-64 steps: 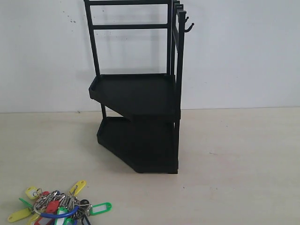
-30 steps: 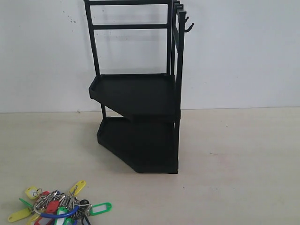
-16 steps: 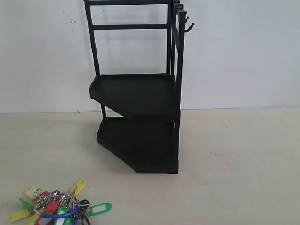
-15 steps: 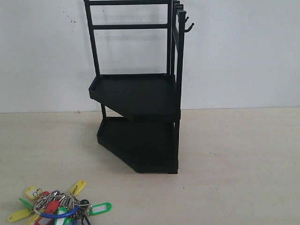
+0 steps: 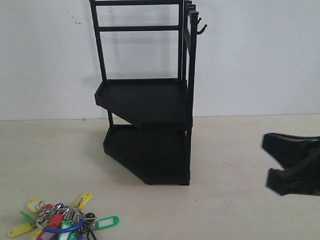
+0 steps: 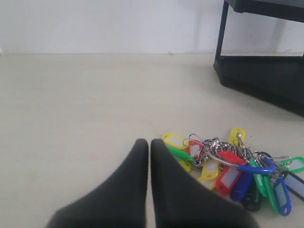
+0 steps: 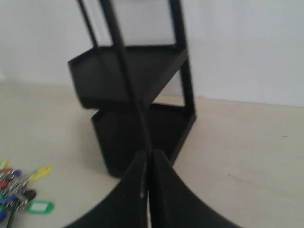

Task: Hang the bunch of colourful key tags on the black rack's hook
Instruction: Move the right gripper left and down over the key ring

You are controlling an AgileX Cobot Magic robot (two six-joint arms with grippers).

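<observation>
The colourful key tag bunch (image 5: 62,221) lies flat on the table at the front left, its blue loop on top. It also shows in the left wrist view as key tag bunch (image 6: 228,166) and in the right wrist view as key tag bunch (image 7: 19,192). My left gripper (image 6: 149,141) is shut and empty, its tips well above the table, short of the bunch. The black rack (image 5: 145,100) stands mid-table, and the hook (image 5: 201,27) juts from the top of its right upright. My right gripper (image 5: 275,165) is raised at the right edge, shut and empty, right gripper (image 7: 148,153) facing the rack (image 7: 133,80).
A white wall runs behind the pale table (image 5: 240,200). The rack's lower tray (image 6: 266,76) sits beyond the bunch in the left wrist view. Bare tabletop lies between the rack and my right gripper.
My right gripper has come into the exterior view from the right edge. The bunch and the rack have not moved.
</observation>
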